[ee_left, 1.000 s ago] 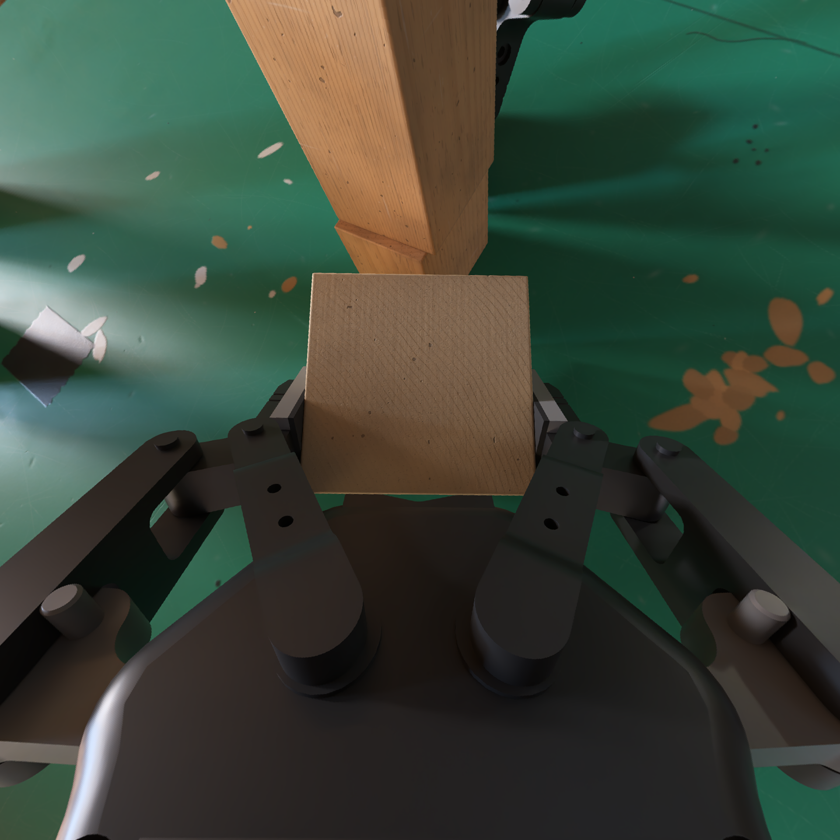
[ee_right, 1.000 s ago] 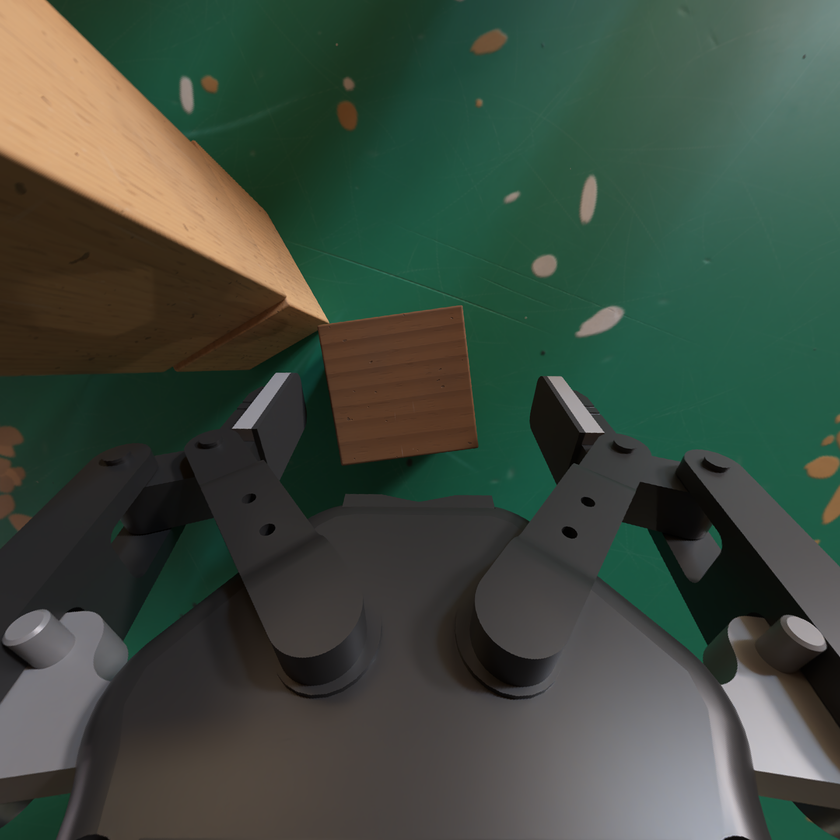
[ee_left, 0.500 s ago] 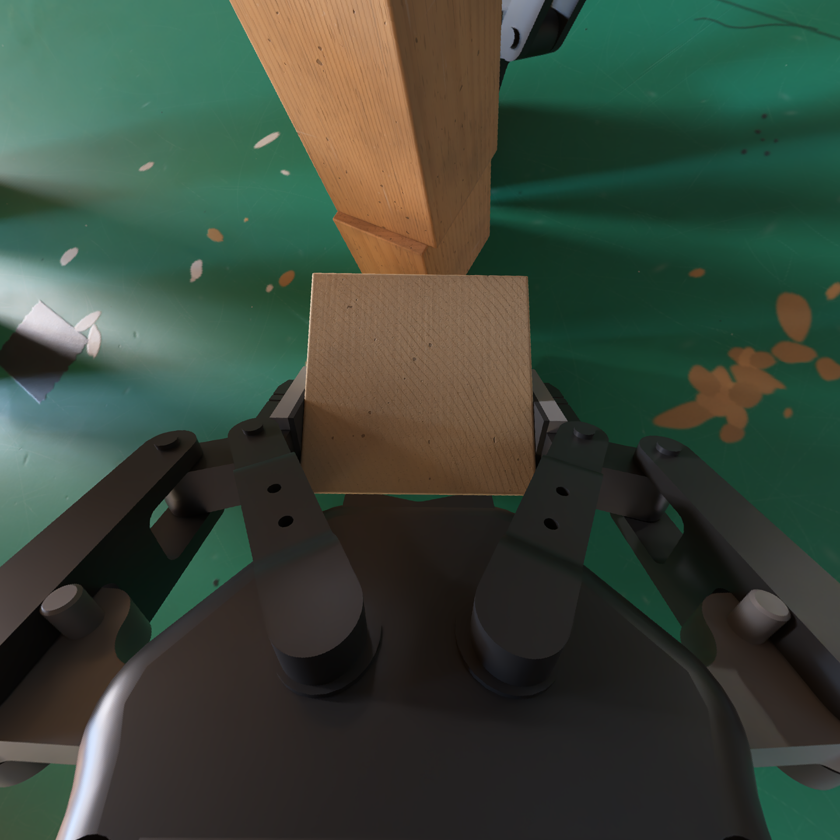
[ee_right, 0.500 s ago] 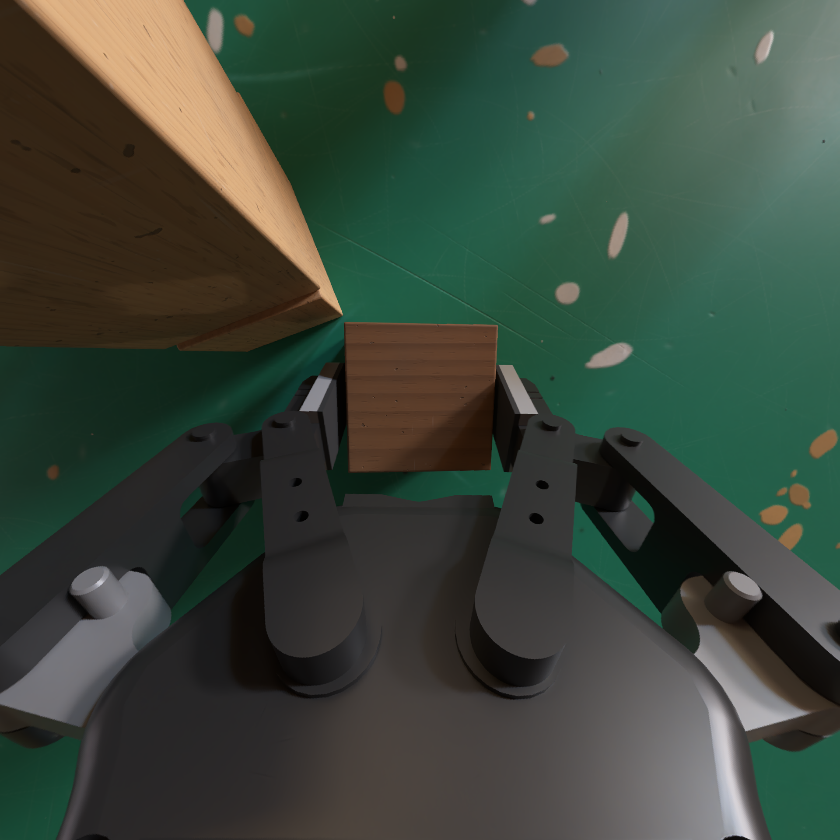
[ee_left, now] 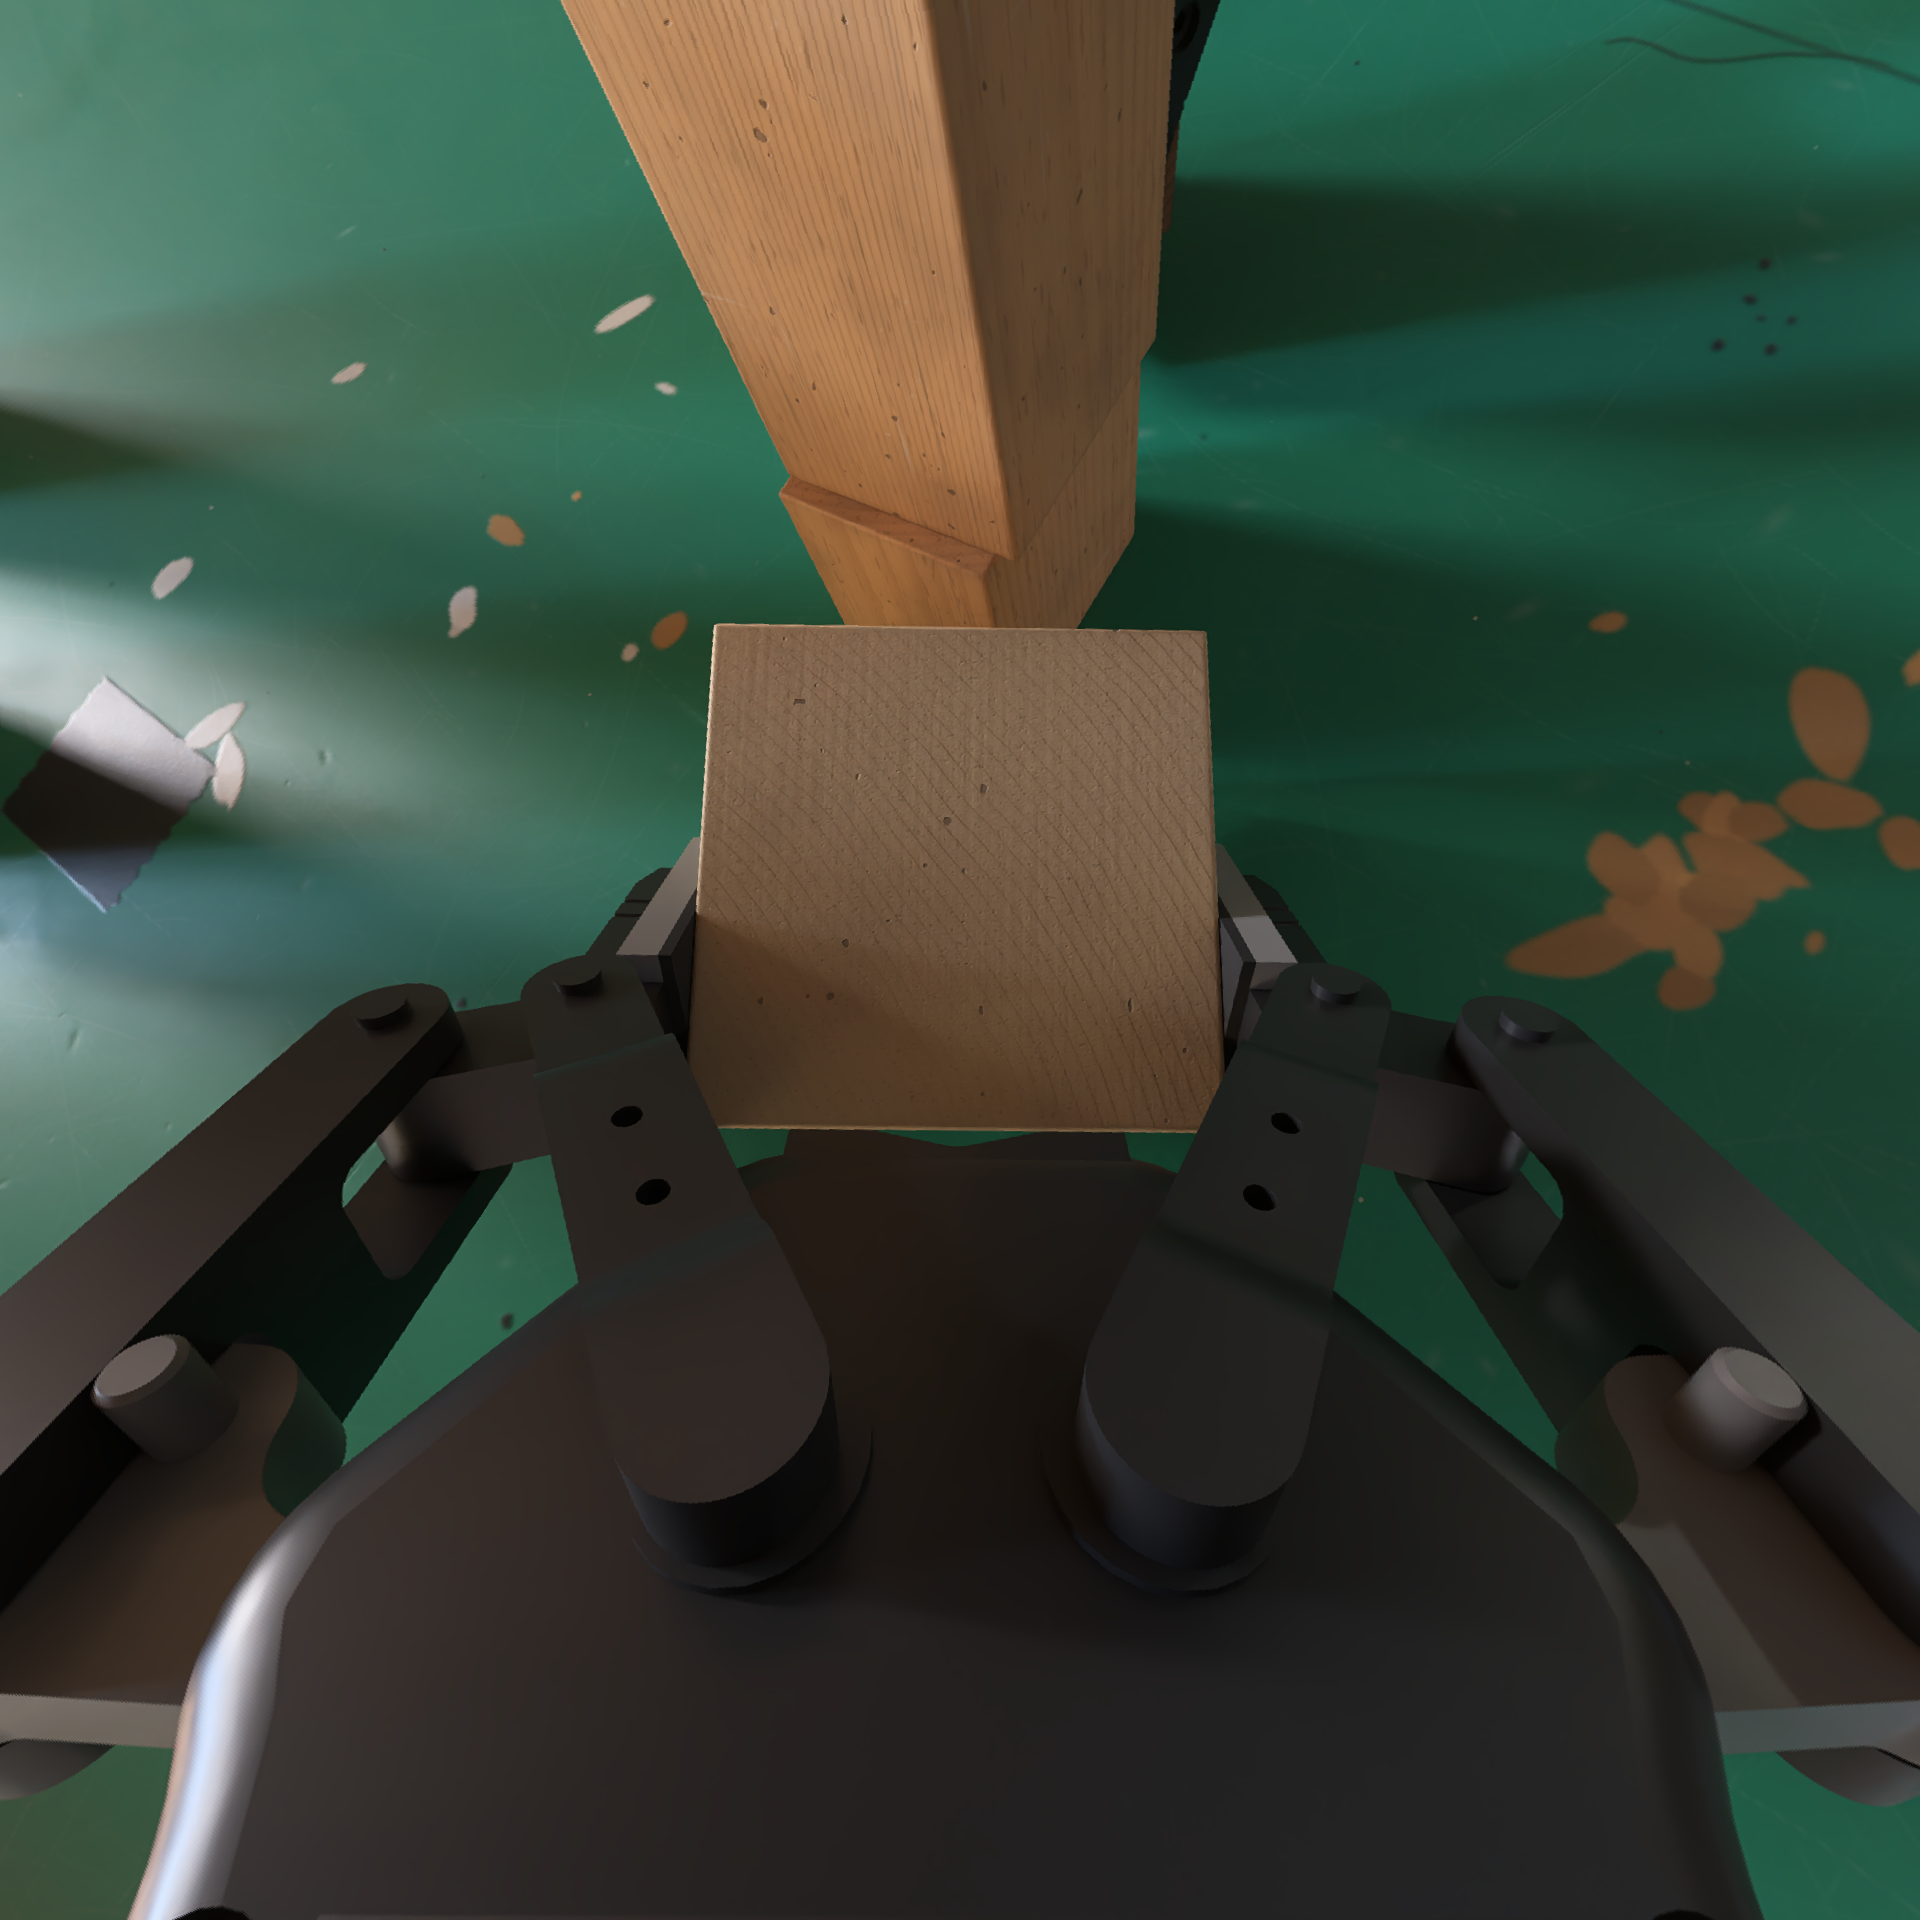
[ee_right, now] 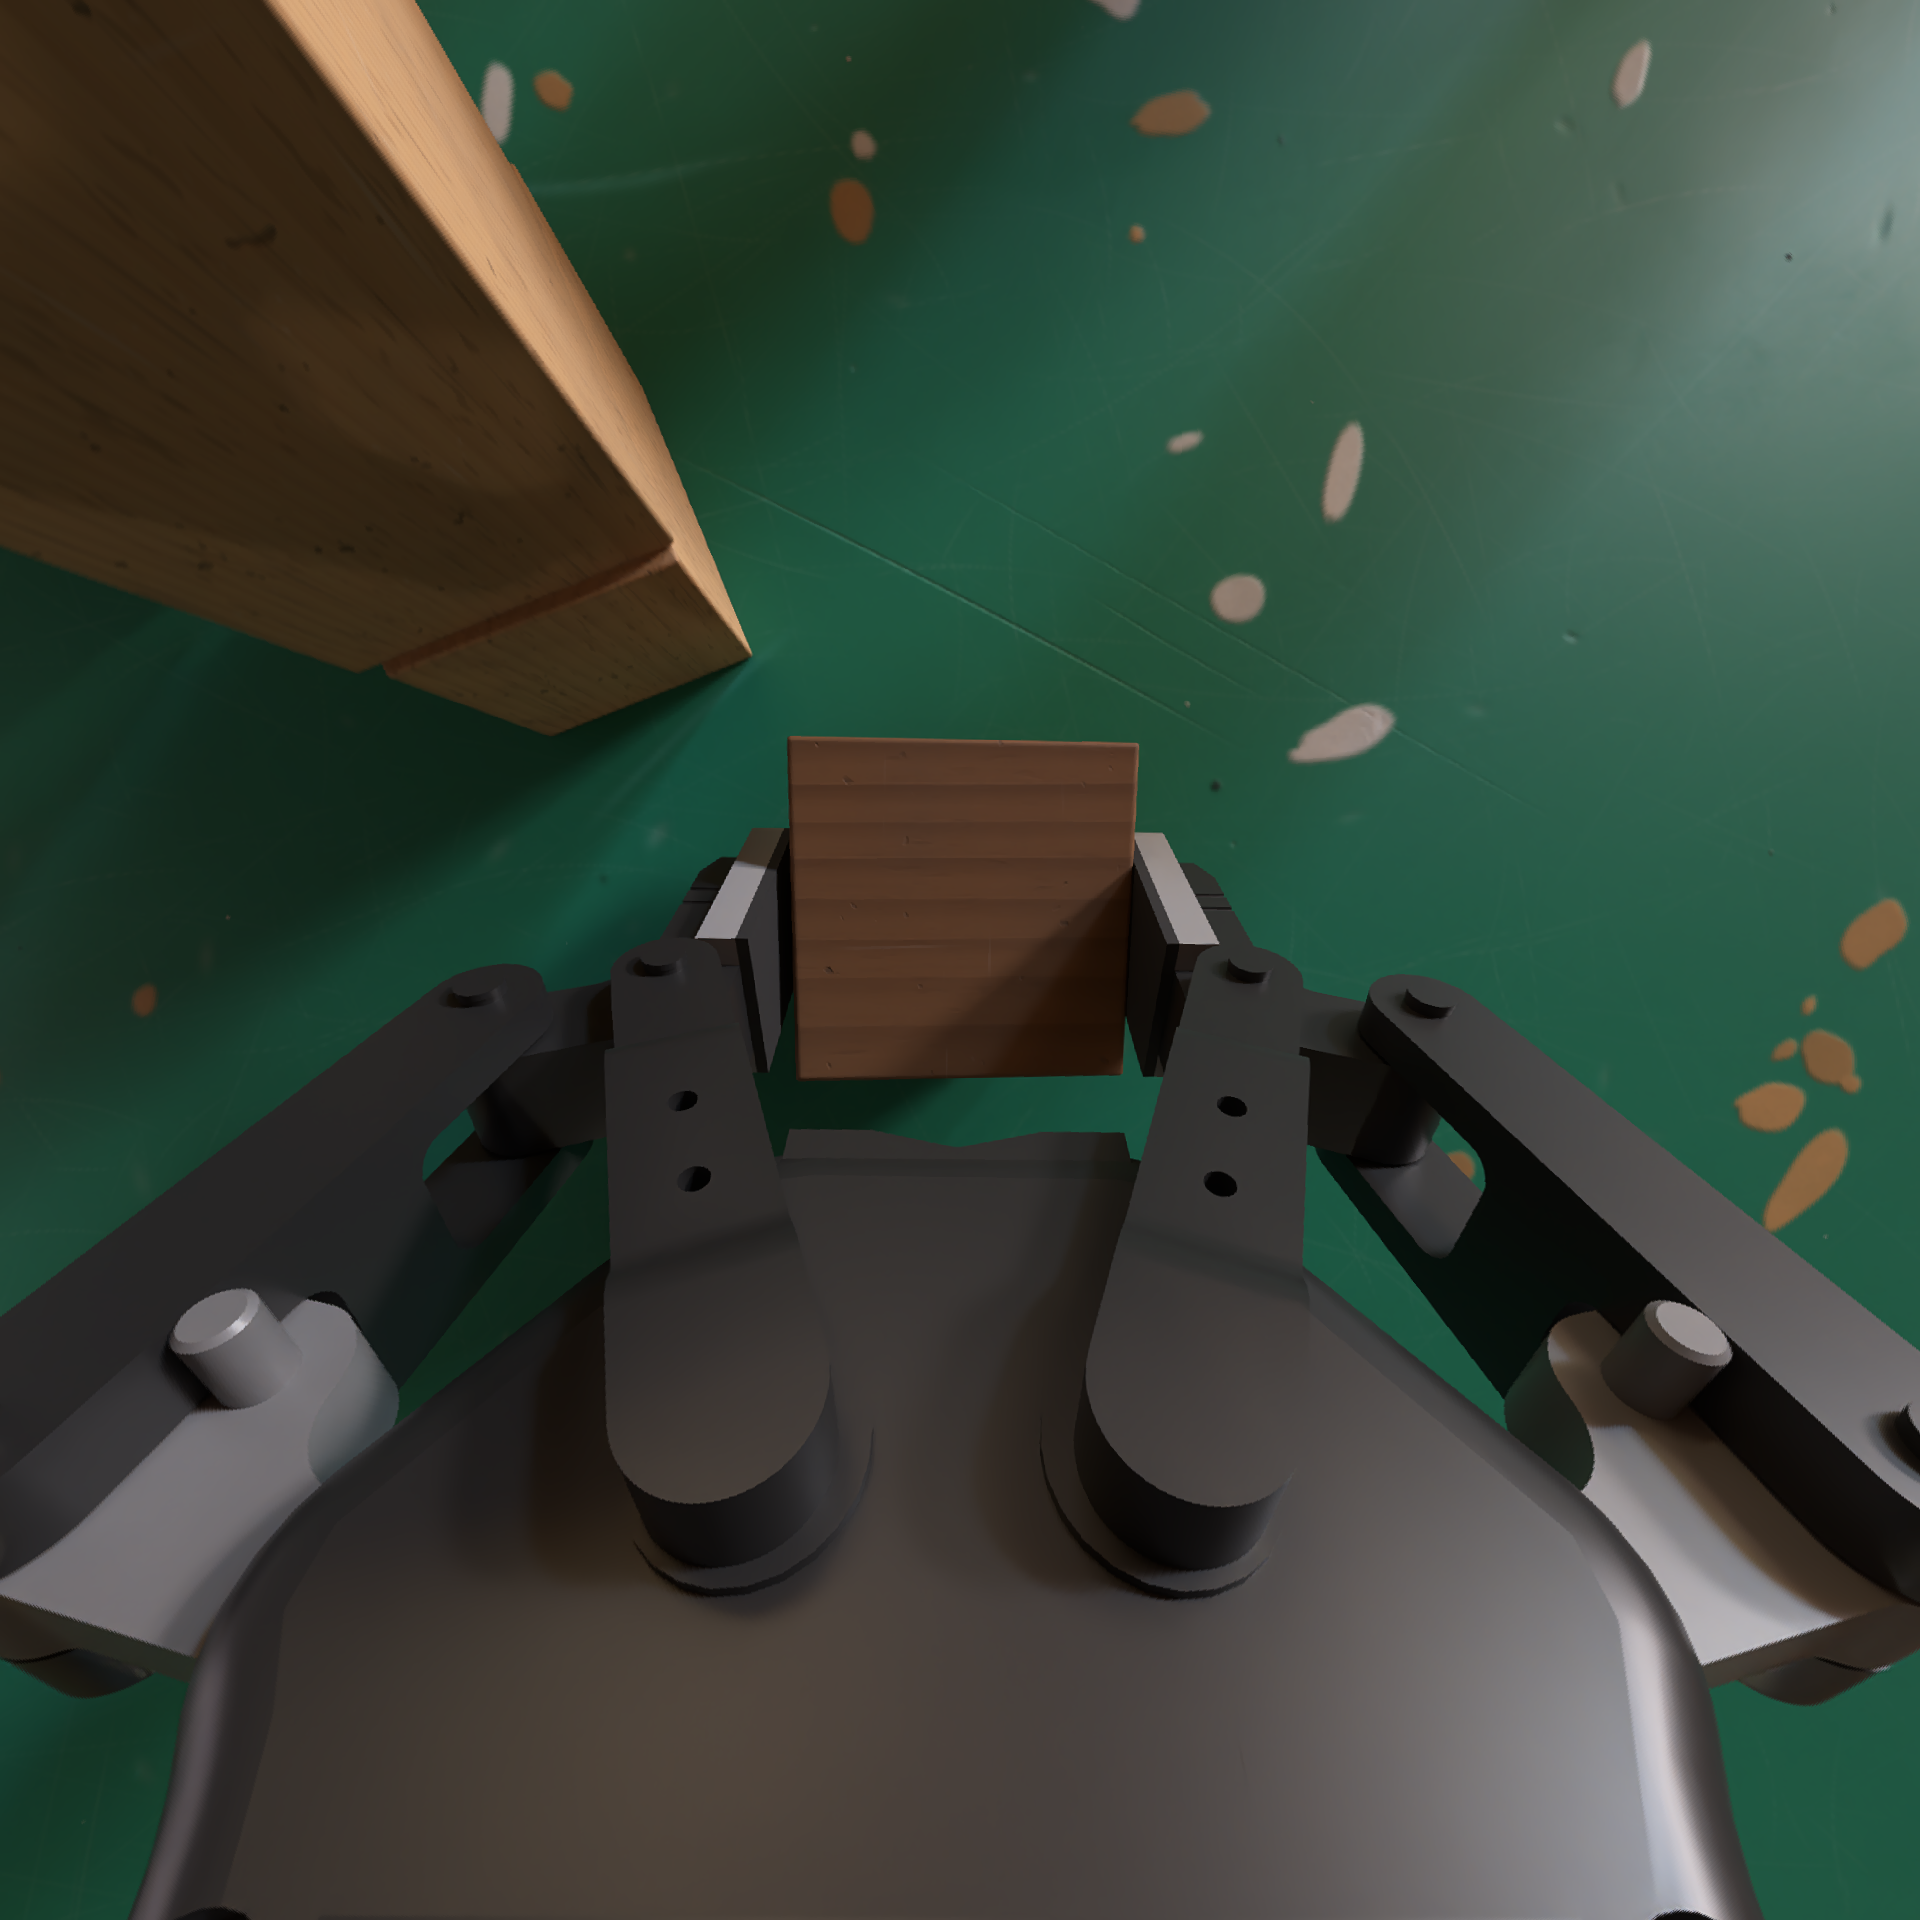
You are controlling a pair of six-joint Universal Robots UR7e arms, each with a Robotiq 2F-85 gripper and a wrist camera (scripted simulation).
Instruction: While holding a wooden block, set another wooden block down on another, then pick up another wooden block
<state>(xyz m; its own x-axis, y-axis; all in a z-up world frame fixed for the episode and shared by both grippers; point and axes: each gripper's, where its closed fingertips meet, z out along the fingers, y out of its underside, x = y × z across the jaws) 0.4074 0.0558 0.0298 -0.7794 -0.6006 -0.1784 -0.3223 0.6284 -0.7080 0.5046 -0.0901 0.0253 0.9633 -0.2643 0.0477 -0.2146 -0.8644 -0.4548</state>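
Left gripper point(ee_left: 956, 925): clamped on a pale wooden block point(ee_left: 956, 878), one pad against each side face; the block sits square between the fingers and is carried clear of the mat.
Right gripper point(ee_right: 961, 925): clamped on a dark brown wooden block point(ee_right: 961, 909), pads flat on its two sides.
Dark brown block, position: between the right fingers, near the foot of the stack but apart from it; whether it has left the mat cannot be told from the right wrist view.
Stack: an upper tan block point(ee_left: 894, 239) rests on a lower tan block point(ee_left: 935, 571), slightly offset, so a narrow ledge of the lower one shows. The set-down appears done.
Surface: green mat point(ee_left: 1507, 468) with white and orange paint flecks.
Step in hand (judgement): picking up the dark brown block.
Recommended method: lift straight up, hold the clamp force steady, and keep clear of the stack corner close on the left of the right wrist view. A sideways drift risks nudging the offset stack. The left gripper should hold its block without moving.
Count, wooden blocks: four, namely one pale, one dark brown, two tan.
Count, grippers: two, both loaded.
Other item: a small grey square patch point(ee_left: 104, 795) lies on the mat at the left; its nature is unclear.
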